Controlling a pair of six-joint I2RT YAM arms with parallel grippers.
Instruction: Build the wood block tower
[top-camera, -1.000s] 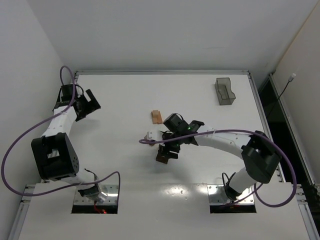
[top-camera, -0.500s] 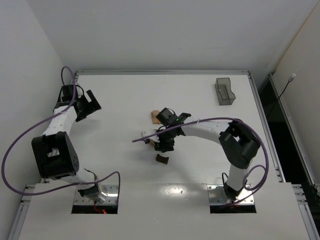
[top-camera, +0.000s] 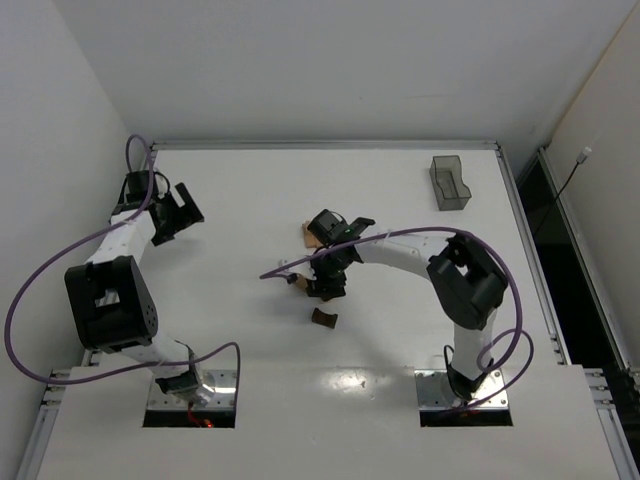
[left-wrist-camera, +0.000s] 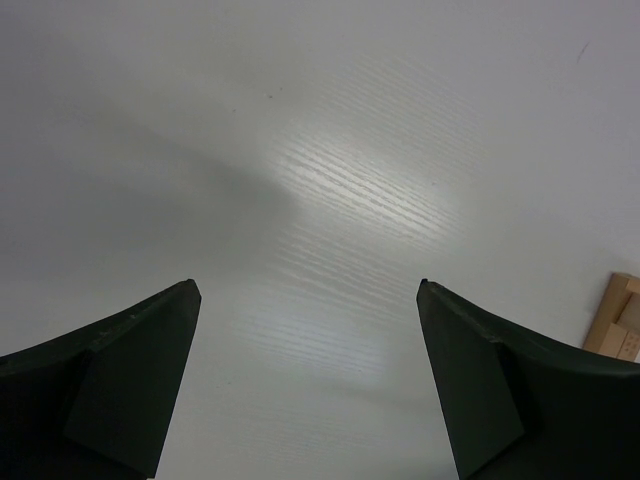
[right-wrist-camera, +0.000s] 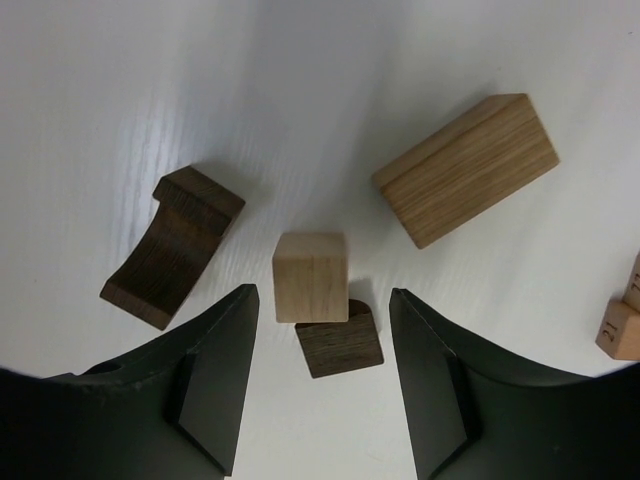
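Loose wooden blocks lie on the white table; no narrow stack shows. In the right wrist view a light tan cube (right-wrist-camera: 311, 277) touches a dark brown cube (right-wrist-camera: 340, 340), with a dark arch piece (right-wrist-camera: 172, 246) to the left and a tan bar (right-wrist-camera: 466, 170) at upper right. My right gripper (right-wrist-camera: 322, 291) is open, its jaws on either side of the two cubes, above them. From the top, my right gripper (top-camera: 325, 280) is mid-table, between the arch (top-camera: 323, 318) and the tan bar (top-camera: 313, 233). My left gripper (top-camera: 175, 212) is open and empty at far left.
A clear grey plastic bin (top-camera: 449, 182) stands at the back right. Numbered tan blocks (right-wrist-camera: 625, 318) sit at the right edge of the right wrist view. My left gripper (left-wrist-camera: 308, 283) sees bare table and a tan block (left-wrist-camera: 625, 315) at its right edge.
My right gripper has closed a little and has moved a little back and left over the two cubes. The left arm has barely moved.
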